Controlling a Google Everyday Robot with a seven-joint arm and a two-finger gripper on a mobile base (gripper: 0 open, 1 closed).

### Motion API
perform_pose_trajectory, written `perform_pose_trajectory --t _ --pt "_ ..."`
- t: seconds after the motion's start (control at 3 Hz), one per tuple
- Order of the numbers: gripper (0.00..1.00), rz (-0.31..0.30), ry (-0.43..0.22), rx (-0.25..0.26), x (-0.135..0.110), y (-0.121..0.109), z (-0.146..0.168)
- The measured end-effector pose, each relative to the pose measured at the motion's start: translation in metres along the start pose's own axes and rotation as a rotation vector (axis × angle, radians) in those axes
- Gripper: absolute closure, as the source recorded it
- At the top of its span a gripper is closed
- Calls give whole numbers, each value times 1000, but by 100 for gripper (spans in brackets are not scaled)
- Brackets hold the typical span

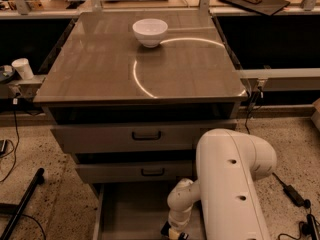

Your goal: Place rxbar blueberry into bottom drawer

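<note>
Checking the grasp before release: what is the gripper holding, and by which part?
Cannot be told: the gripper is low over the bottom drawer, mostly out of view.

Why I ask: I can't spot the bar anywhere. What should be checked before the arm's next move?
1. Bottom drawer pulled open: ok.
2. Gripper down over the drawer, at the picture's lower edge: ok.
3. rxbar blueberry held by the gripper: cannot tell; no bar shows anywhere.
4. Upper drawers pushed back behind the arm: ok.
5. White bowl on the countertop, well away from the arm: ok.
</note>
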State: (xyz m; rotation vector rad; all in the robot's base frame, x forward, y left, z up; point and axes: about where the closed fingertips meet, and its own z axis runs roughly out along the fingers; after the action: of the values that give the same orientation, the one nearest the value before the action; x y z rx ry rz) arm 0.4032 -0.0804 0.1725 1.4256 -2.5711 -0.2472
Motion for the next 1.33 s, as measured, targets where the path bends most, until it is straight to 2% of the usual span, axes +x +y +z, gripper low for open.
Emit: perform_pose_trajectory --t 0.33,0.67,1.0,1.33 --pt "5 0 0 0 0 0 0" --pt "0 0 0 0 0 0 0" --pt "0 12 -10 6 4 0 -4" --pt "0 34 -27 37 11 -2 -20"
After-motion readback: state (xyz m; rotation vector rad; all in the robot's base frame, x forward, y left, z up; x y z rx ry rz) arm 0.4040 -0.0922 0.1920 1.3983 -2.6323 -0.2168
